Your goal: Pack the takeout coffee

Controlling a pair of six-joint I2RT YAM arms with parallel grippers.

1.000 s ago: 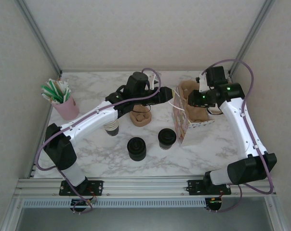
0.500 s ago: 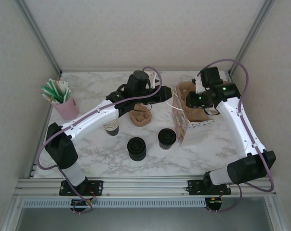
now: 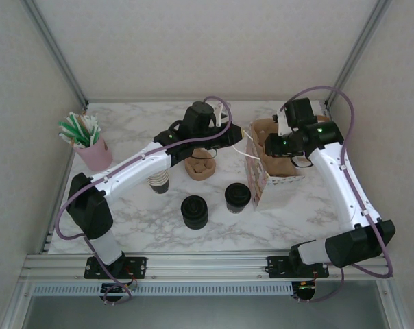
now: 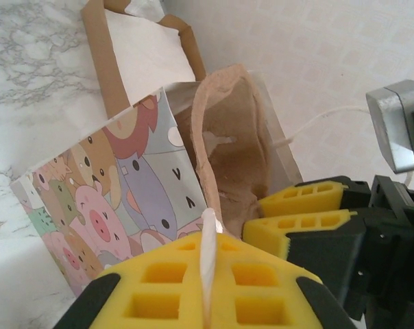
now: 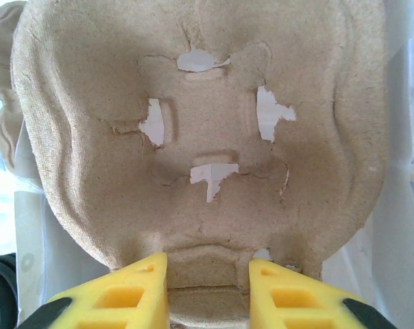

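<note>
The left jaws have just clamped shut on the white cord handle (image 4: 209, 223) of the cartoon bag (image 4: 118, 199), which looks meant to hold its mouth open. The right jaws grip the rim of the pulp carrier (image 5: 200, 137), which sits partly inside that mouth. The takeout coffee (image 3: 238, 197) stands unpacked on the surface (image 3: 125, 219), just beside the bag. A stack of black lids (image 3: 194, 211) sits near it. With both arms occupied, neither seems free for the cup.

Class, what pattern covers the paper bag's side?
Pastel cartoon animals on the paper carrier bag, clearest in left wrist view.
</note>
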